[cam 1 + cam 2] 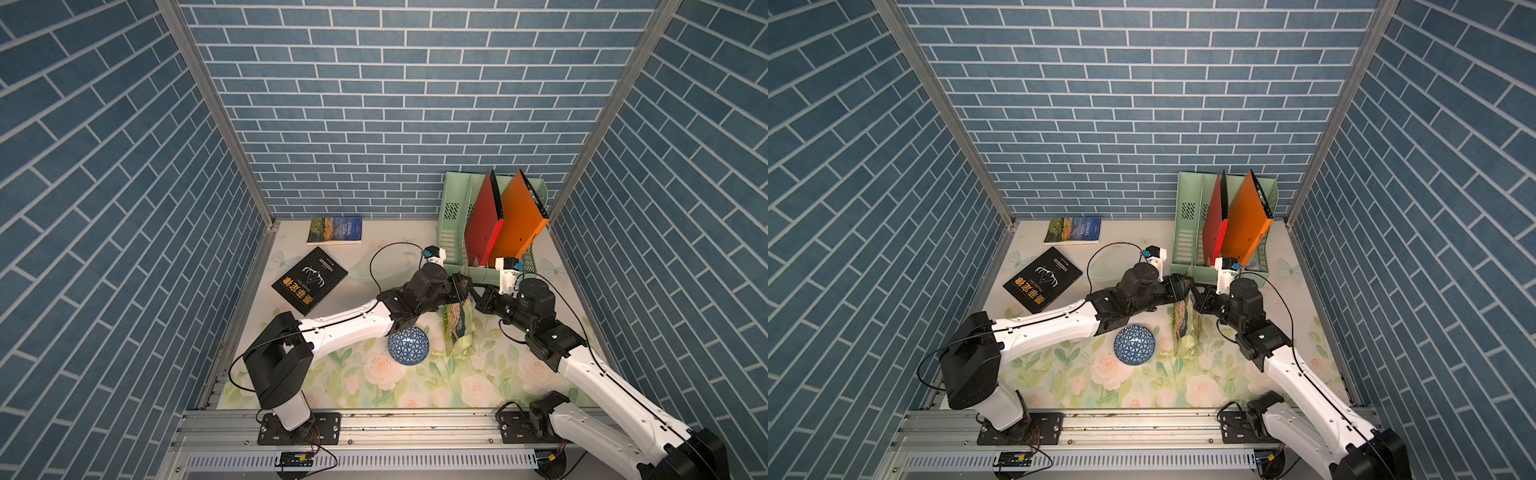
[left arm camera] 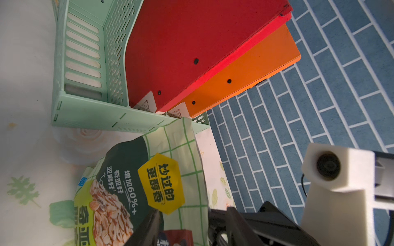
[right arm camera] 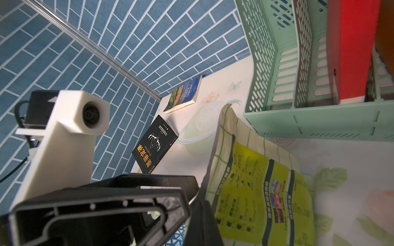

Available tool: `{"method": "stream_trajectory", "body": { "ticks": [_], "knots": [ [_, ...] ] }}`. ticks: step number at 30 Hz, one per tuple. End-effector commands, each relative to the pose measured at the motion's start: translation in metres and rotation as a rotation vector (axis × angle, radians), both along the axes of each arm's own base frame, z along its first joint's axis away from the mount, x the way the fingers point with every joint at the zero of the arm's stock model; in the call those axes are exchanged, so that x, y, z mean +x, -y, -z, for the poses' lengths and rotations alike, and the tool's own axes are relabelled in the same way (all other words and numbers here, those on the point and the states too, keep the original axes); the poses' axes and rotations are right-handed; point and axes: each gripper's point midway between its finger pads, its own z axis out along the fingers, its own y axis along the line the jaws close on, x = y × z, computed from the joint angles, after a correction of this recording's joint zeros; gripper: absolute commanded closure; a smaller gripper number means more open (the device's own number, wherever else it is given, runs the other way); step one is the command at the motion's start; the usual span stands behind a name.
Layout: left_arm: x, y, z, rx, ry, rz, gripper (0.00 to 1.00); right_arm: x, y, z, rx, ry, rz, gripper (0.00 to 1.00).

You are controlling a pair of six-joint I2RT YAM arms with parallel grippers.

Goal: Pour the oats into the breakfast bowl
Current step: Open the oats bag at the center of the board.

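The crinkly pale-green and dark-green stand-up bag (image 1: 457, 328) of oats stands upright on the floral tabletop (image 1: 374, 386). The small round ceramic bowl with the blue-and-white triangle pattern (image 1: 409, 347) sits just beside the bag at its 8 o'clock. Both arms meet at the bag's top.

The right fingers (image 3: 200, 223) are clenched and appear to pinch the top edge from the 3 o'clock side. The left fingers (image 2: 147, 225) stand apart, released, with one lying across the bag's printed front.

The step in hand looks like parting the bag's mouth. To do it well, the left fingers should close on the front panel high up, opposite the right pinch. They should then draw toward 9 o'clock gently, so the light bag neither tips nor slides. The right grip should hold firm and level. The left forearm hangs over part of the bowl and would need to clear it before any tilt toward 8 o'clock.

The bowl shows only its pattern, with no flakes in it. The bag's top looks flat, and I cannot tell whether it is open or how full it is.

At the bag's 12 o'clock is a mint-green slotted plastic file rack (image 1: 453, 208). It holds a red binder (image 1: 482, 224) and an orange binder (image 1: 519, 220), both leaning. The compartment at the rack's 9 o'clock end is empty.
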Motion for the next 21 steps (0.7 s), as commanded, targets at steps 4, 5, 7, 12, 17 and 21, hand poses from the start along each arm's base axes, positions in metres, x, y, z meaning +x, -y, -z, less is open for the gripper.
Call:
{"method": "stream_trajectory", "body": {
  "ticks": [4,5,7,12,17,21],
  "knots": [
    [0.005,0.007,0.003,0.005,-0.006,0.014,0.52,-0.004,0.002,0.009,-0.004,-0.044,0.009,1.0],
    [0.005,0.006,0.005,0.008,-0.008,0.014,0.53,-0.004,0.002,0.009,-0.003,-0.044,0.012,1.0],
    [0.004,0.006,0.009,0.016,-0.013,0.016,0.56,-0.004,0.003,0.009,-0.002,-0.045,0.014,1.0],
    [0.005,0.002,0.017,0.037,-0.022,0.002,0.64,-0.004,0.005,0.015,-0.016,-0.066,0.026,1.0],
    [0.004,0.005,0.021,0.042,-0.029,0.018,0.7,-0.004,0.007,0.016,-0.017,-0.071,0.036,1.0],
    [0.004,0.006,0.027,0.058,-0.037,0.019,0.78,-0.004,0.009,0.014,-0.023,-0.069,0.047,1.0]
  ]
}}
